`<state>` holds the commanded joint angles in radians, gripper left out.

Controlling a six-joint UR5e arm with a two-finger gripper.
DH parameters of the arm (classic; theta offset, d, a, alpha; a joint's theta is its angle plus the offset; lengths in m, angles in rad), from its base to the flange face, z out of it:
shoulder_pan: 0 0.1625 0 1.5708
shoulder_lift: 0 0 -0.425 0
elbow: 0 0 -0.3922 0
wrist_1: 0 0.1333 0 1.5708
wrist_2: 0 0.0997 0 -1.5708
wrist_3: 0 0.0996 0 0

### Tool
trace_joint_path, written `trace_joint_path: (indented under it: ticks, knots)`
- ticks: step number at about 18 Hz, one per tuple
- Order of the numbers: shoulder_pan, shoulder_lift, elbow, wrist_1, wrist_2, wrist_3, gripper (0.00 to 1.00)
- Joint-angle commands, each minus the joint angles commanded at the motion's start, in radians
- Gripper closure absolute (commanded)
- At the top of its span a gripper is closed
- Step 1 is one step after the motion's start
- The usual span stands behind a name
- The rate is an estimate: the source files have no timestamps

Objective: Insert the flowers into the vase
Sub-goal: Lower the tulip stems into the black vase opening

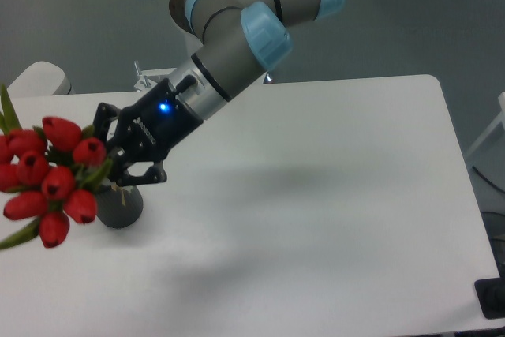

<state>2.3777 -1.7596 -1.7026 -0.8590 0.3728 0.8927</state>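
gripper: clamped on the flowers stems | flowers: over table left edge | vase: mostly hidden below

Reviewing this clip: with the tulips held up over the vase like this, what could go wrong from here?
1. The gripper and tulips hide the black vase's opening, so the stem ends, which cannot be seen, may miss the hole.
2. The bunch leans out leftward, not upright; pushing down at that tilt could bend the stems.
3. A sideways push against the rim might tip the vase.
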Motion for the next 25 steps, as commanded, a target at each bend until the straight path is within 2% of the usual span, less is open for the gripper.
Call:
trace_joint_path:
  ticks: [7,13,19,25]
  knots:
    - [-0.014,0.06,-0.072,0.0,0.0,0.025,1.0]
    - [-0.038,0.052,-0.08,0.012,0.002,0.034,1.0]
    - [-0.066,0.019,-0.08,0.034,0.003,0.037,1.0]
    - [-0.074,0.012,-0.11,0.034,0.008,0.069,0.99]
